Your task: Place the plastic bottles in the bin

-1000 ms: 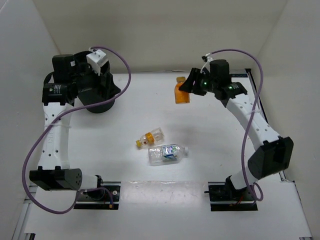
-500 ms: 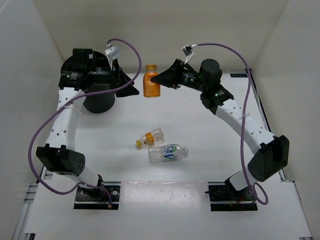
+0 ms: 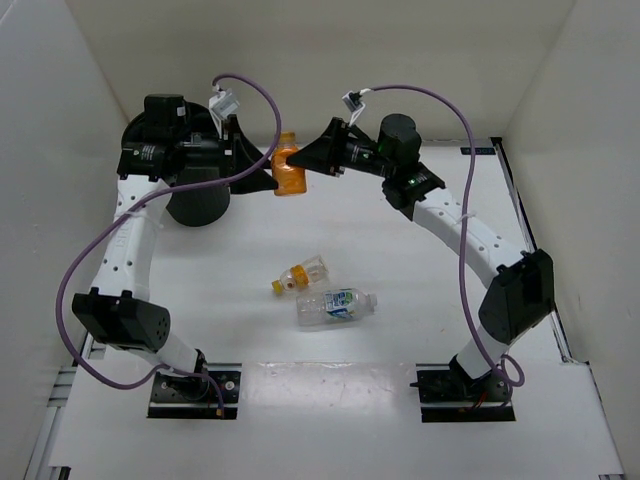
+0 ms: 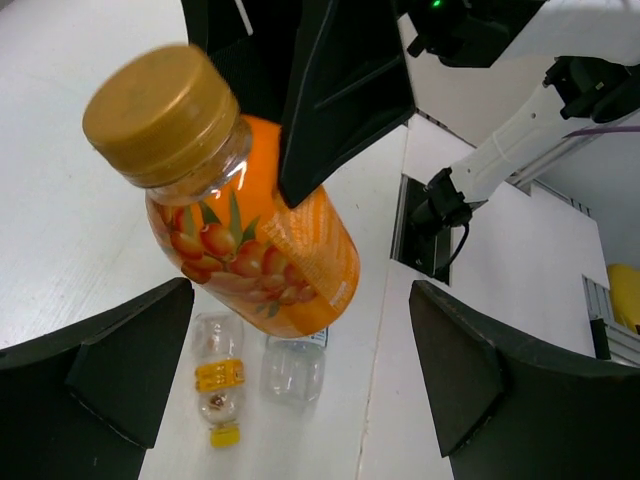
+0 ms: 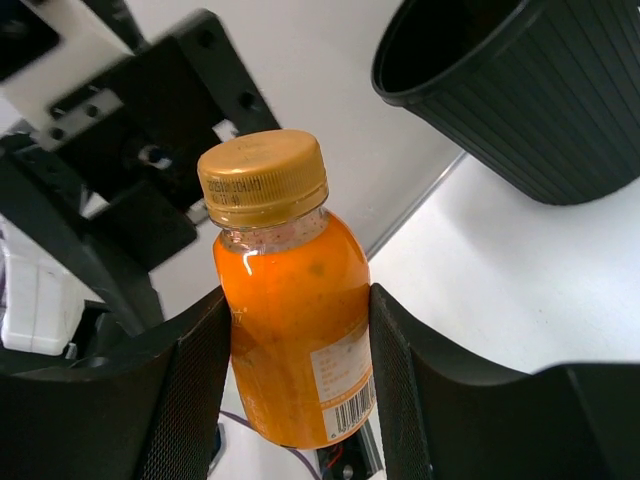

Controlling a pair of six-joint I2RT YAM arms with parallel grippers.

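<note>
An orange-filled bottle (image 3: pixel 290 172) with a gold cap hangs in the air at the back of the table, my right gripper (image 3: pixel 305 163) shut on its body (image 5: pixel 290 320). My left gripper (image 3: pixel 262 168) faces it from the left, open, its fingertips right beside the bottle (image 4: pixel 255 235) without closing on it. The black bin (image 3: pixel 195 208) stands behind the left arm, largely hidden; its open mouth (image 5: pixel 500 80) shows in the right wrist view. On the table lie a yellow-capped bottle (image 3: pixel 300 274) and a blue-green-labelled bottle (image 3: pixel 337 305).
White walls close in the back and both sides. Purple cables loop over both arms (image 3: pixel 250 95). The arm bases (image 3: pixel 195 385) sit at the near edge.
The right arm carried the orange bottle left across the back of the table. The left arm swung out from over the bin toward it. Both now meet at the bottle.
</note>
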